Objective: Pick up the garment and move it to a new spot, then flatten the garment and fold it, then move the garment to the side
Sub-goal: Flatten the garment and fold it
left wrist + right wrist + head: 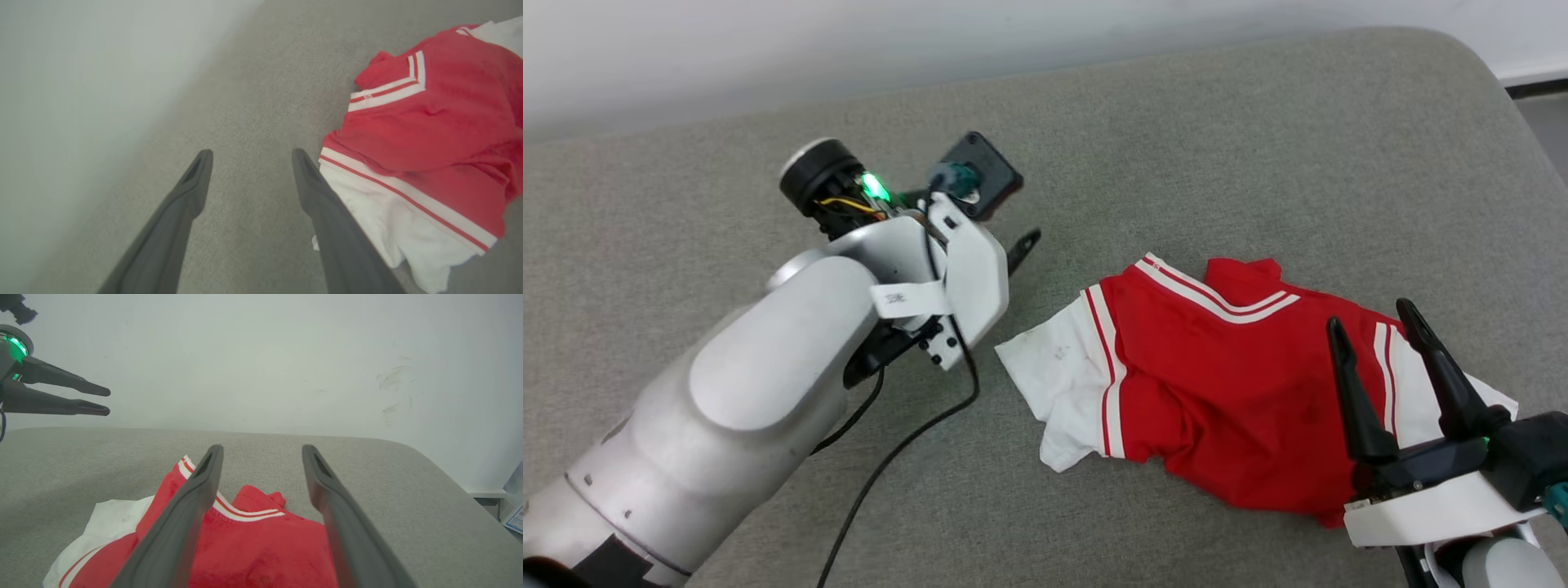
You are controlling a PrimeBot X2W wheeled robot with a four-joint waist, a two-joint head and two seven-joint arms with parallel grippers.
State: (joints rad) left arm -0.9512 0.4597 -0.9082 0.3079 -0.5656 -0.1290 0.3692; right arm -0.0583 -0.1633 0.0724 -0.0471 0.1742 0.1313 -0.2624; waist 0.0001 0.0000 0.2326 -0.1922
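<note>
The garment (1217,384), red with white sleeves and striped trim, lies crumpled on the grey padded surface (1176,147), right of centre. My right gripper (1370,314) hovers over the garment's right side, open, with nothing between its fingers; in its own wrist view the right gripper (262,449) points over the garment (261,547) toward the collar. My left gripper (249,157) is open and empty above bare surface, just left of the garment's white sleeve (380,212). One left finger (1023,247) pokes out past the wrist. The left gripper (107,402) also shows in the right wrist view.
A black cable (907,441) trails from the left wrist across the surface. A pale wall (261,355) rises behind the far edge. The surface's rounded right corner (1494,73) drops to the floor, where a small labelled box (515,514) sits.
</note>
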